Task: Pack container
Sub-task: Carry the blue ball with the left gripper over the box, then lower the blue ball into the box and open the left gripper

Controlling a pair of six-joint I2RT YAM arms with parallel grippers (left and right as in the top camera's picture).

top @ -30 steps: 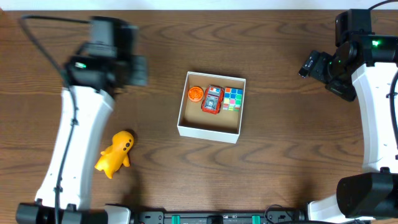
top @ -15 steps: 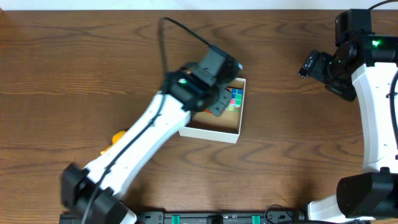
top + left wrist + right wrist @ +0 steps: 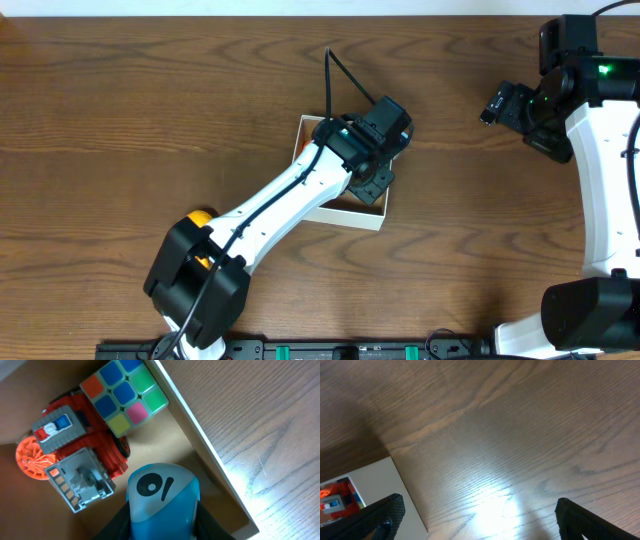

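The container (image 3: 338, 217) is a white-walled box with a brown inside, at mid-table. In the left wrist view (image 3: 212, 455) it holds a colour cube (image 3: 125, 392), a red and grey toy truck (image 3: 82, 457) and an orange disc (image 3: 27, 457). My left gripper (image 3: 373, 181) hangs over the container's right part, shut on a blue rounded toy (image 3: 162, 502) with a black mark, held well above the brown floor; the gripper (image 3: 162, 527) shows at the frame's bottom. My right gripper (image 3: 502, 104) is open and empty over bare table at the far right (image 3: 480, 522).
A yellow toy figure (image 3: 199, 216) lies on the table front left, mostly hidden under my left arm (image 3: 280, 205). A corner of the container (image 3: 367, 482) shows at the left of the right wrist view.
My left arm has swung from the far left of the table across to the container and now reaches further over its right side. The right arm has not moved.
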